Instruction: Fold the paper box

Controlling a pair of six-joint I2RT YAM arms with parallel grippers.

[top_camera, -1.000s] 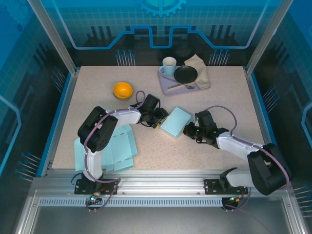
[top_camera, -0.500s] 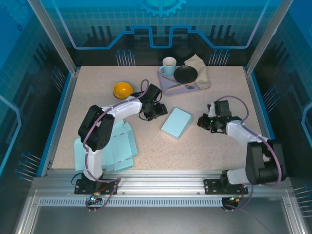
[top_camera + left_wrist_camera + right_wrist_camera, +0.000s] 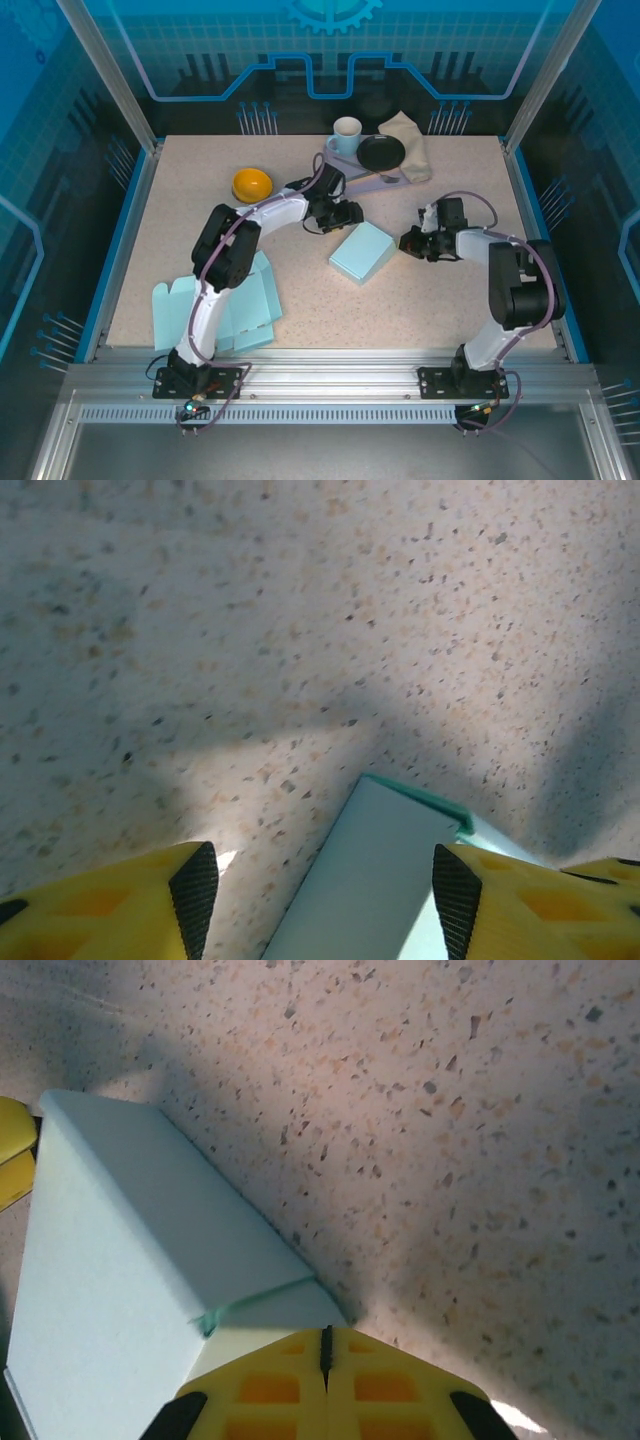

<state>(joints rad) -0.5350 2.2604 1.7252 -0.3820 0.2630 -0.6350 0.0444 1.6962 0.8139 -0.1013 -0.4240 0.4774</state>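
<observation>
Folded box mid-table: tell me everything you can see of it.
The box is pale blue paper, folded shut into a flat rectangular block with crisp edges. A darker green line shows along a seam at one corner. It lies flat on the speckled table, turned diagonally, between the two arms. The open left tool hangs by its far corner, not closed on it. The shut right tool sits close by its right corner; contact cannot be told.
</observation>
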